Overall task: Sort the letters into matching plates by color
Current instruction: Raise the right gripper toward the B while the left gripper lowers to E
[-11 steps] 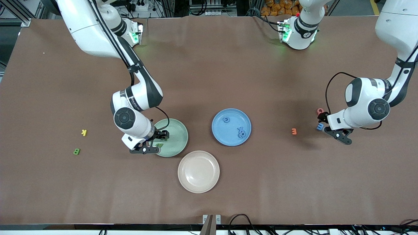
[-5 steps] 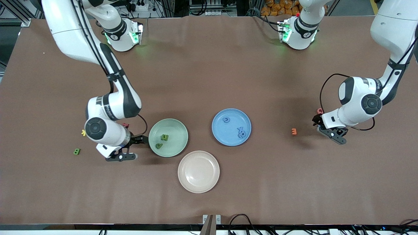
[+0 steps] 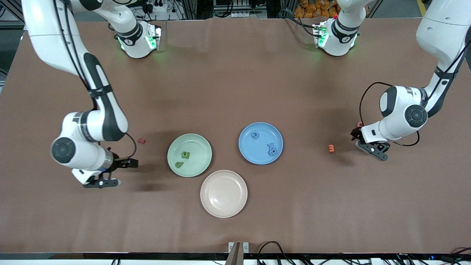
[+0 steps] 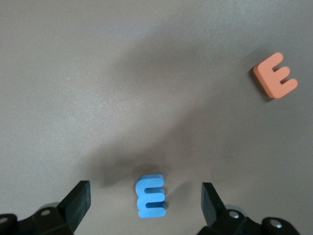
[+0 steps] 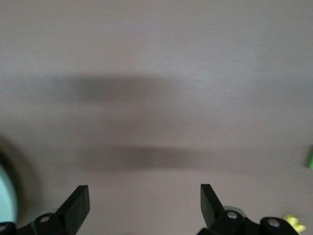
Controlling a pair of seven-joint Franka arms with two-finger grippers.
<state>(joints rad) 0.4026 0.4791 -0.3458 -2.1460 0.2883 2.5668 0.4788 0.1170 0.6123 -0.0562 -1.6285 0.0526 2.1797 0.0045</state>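
On the brown table (image 3: 235,92), only the left wrist view shows the spread left pincer (image 4: 145,200) straddling a blue letter (image 4: 151,196).

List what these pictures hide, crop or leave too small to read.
Front view: blue E hidden under open left gripper; pink letter half covered by that arm.
Right wrist view: green letter cut off by the frame edge and yellow letter partly hidden behind the gripper finger, unreadable.
Front view: letters in blue plate too small to read.

The brown tabletop (image 3: 235,92) carries three plates (green (image 3: 198,167), blue (image 3: 248,149), beige-pink (image 3: 223,209)), plus loose letters: red (image 3: 141,140), orange (image 3: 331,148), blue (image 4: 151,196).
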